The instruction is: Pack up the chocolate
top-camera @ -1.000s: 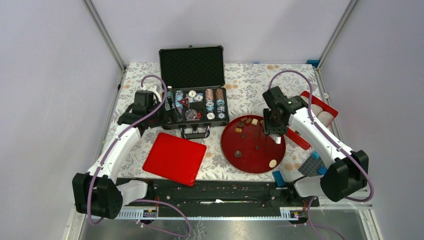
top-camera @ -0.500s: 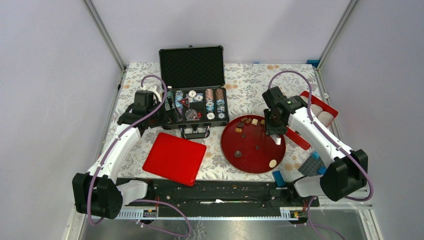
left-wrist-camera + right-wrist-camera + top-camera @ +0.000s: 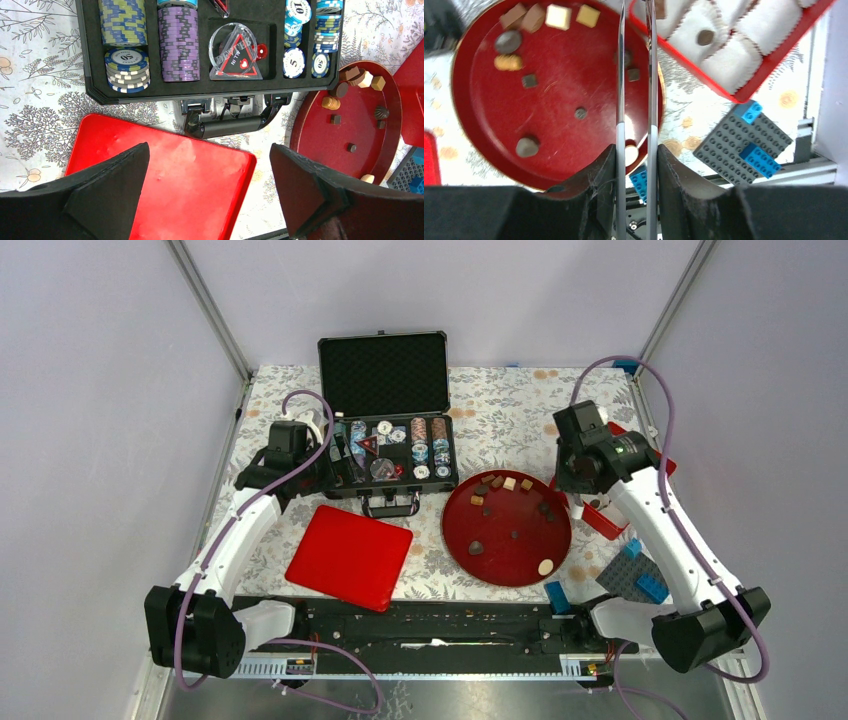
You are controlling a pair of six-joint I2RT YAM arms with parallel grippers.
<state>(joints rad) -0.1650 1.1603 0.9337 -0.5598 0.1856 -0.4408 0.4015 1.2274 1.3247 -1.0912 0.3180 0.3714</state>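
Holds left gripper (image 3: 209,150) wide open above red lid (image 3: 160,170). Poises right gripper (image 3: 636,15), blades narrowly apart, over box (image 3: 736,96) rim beside plate (image 3: 510,550); cannot tell whether gripping anything. Shows chocolate (image 3: 546,17) scattered on plate, at least two pieces in box.

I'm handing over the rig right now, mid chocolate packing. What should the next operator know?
Left gripper: open, empty, by the red lid.
Right gripper: fingers narrowly apart, tips at the red box of paper cups; I cannot tell whether they hold anything.
Chocolate: most pieces lie on the round plate.
Done: at least one piece sits in a cup.
Left: move the rest into cups.
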